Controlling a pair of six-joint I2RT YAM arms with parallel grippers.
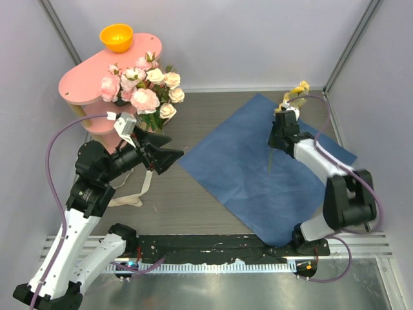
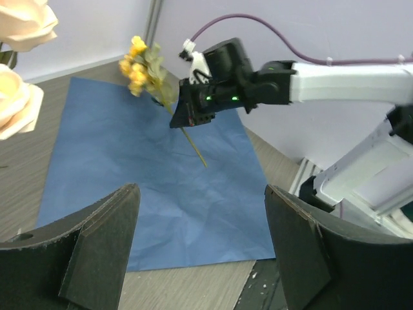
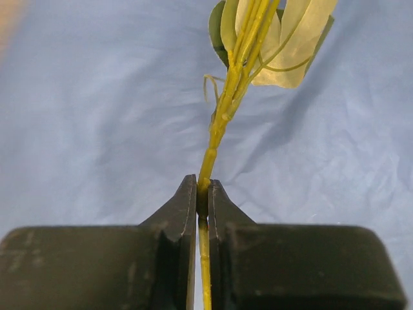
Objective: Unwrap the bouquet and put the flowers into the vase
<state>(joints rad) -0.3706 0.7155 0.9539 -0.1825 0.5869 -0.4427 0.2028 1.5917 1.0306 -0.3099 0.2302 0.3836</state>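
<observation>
Right gripper: you've got it clamped on the stem of the yellow flower. The jaws are pressed together with only the thin stem between them. The bloom and its pale leaves stick out past the fingertips, and the bare end of the stem trails back the other way, below the wrist. The blue paper lies spread flat under that gripper. The stem's free end hangs over the paper, but you can't tell from any view whether it touches.

Left gripper: jaws wide apart, nothing between them. It points across the table at the right gripper, with the near corner of the paper just ahead of its fingers.

The rest of the flowers — pink and cream — stand upright in a bunch just behind and to the left of the left gripper, against the pink shelf. The left wrist blocks their base, so you can't tell what they stand in. The vase isn't clear enough to pick out.

The cream ribbon lies loose on the table under the left forearm. The orange bowl sits on top of the shelf, beyond the flowers, well away from both grippers.
</observation>
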